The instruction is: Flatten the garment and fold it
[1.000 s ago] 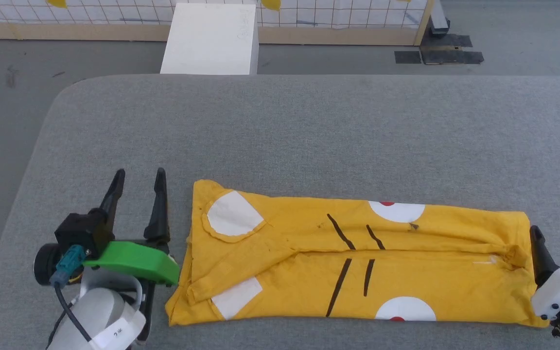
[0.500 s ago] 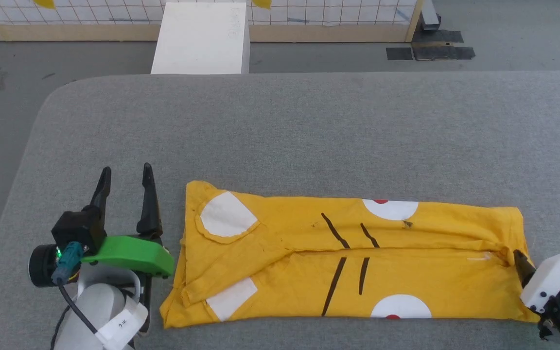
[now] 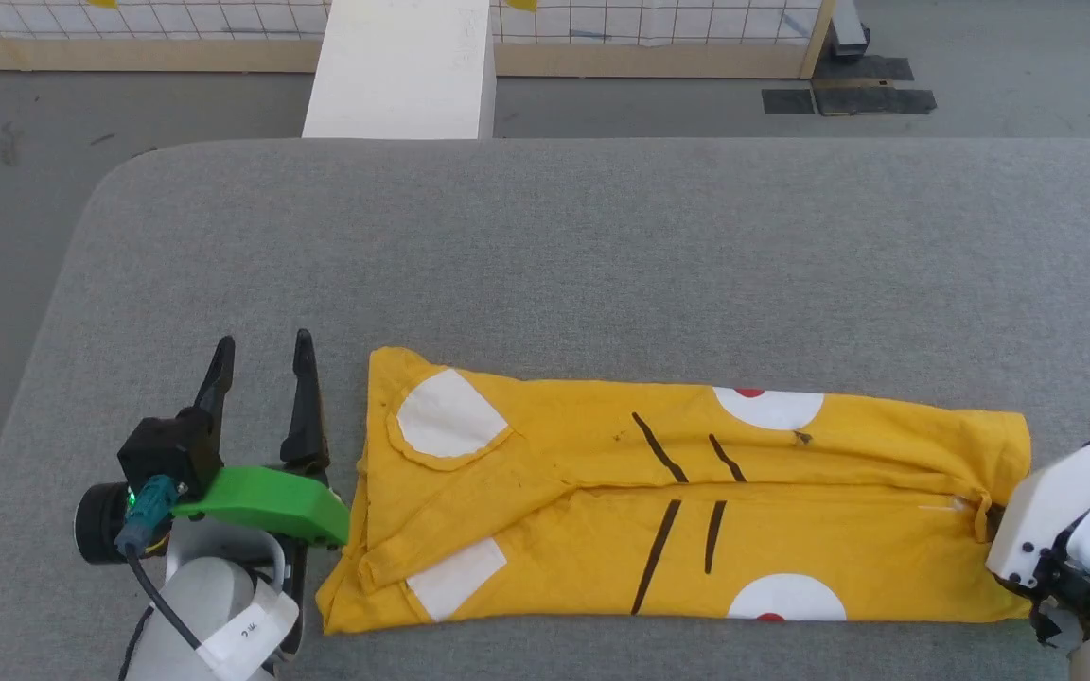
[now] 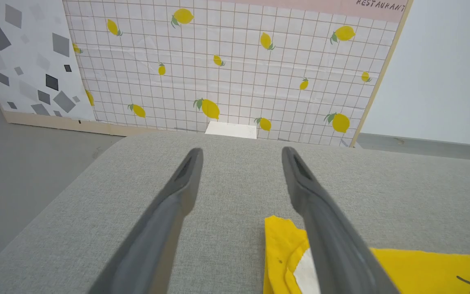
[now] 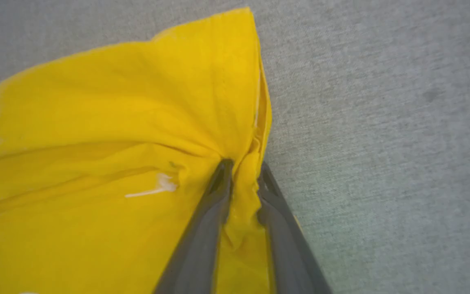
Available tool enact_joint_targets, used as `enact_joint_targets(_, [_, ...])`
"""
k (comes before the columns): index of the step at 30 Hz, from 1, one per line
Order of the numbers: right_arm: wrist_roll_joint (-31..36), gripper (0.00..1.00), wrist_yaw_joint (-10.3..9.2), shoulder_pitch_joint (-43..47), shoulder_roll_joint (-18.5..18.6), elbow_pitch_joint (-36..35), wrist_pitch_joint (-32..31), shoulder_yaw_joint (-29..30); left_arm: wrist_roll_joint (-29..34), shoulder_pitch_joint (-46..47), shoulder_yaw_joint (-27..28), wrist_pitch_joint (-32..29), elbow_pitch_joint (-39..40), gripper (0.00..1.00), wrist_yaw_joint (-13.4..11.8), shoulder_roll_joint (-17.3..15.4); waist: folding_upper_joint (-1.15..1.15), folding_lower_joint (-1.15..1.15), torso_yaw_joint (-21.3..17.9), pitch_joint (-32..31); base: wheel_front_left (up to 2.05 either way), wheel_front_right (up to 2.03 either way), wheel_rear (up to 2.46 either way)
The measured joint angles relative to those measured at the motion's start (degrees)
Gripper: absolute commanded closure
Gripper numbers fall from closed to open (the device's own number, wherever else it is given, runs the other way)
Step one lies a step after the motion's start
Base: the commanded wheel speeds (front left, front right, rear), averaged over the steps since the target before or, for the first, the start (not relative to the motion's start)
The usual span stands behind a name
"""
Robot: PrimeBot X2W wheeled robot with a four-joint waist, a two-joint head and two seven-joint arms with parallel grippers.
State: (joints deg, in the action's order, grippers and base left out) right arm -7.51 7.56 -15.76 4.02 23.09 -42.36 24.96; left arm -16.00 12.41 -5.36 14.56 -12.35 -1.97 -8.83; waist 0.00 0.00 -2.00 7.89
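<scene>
The garment (image 3: 677, 511) lies as a long yellow strip across the near part of the grey table (image 3: 602, 255), printed side up with white patches and black lines. Its right edge is pinched into a fold (image 5: 245, 192) between the two fingers of my right gripper (image 5: 243, 167), which is shut on the cloth. In the head view that gripper's white body (image 3: 1046, 515) sits at the strip's right end, fingers hidden under it. My left gripper (image 3: 261, 345) stands open just left of the garment's left end (image 4: 284, 245), fingers apart over bare table, touching no cloth.
A white box (image 3: 403, 71) stands on the floor beyond the table's far edge. Behind it runs a tiled lemon-print panel (image 4: 227, 69) with a wooden base. The table's rounded left corner (image 3: 119, 180) is near my left arm. Dark tape patches (image 3: 848, 95) mark the floor at the far right.
My right gripper has moved in over the garment's right edge and closed on a fold of it. The head camera shifted slightly. The left gripper stays open beside the cloth.
</scene>
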Motion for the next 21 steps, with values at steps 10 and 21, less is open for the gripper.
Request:
enact_joint_targets(10, [9.79, 1.00, 0.01, 0.69, -0.74, -2.85, 7.71, 7.39, 1.07, 0.01, 1.58, 0.00, -1.11, 0.00, 1.94, 1.49, 0.00, 0.00, -0.05, 0.19, 0.00, 0.00, 0.00])
enact_joint_targets(21, [22.92, 1.00, 0.01, 0.67, 1.63, -2.40, 16.62, 18.51, 2.91, 0.01, 2.60, 0.00, -1.80, 0.00, 3.21, 2.44, 0.00, 0.00, 0.17, 0.10, 0.00, 0.00, 0.00])
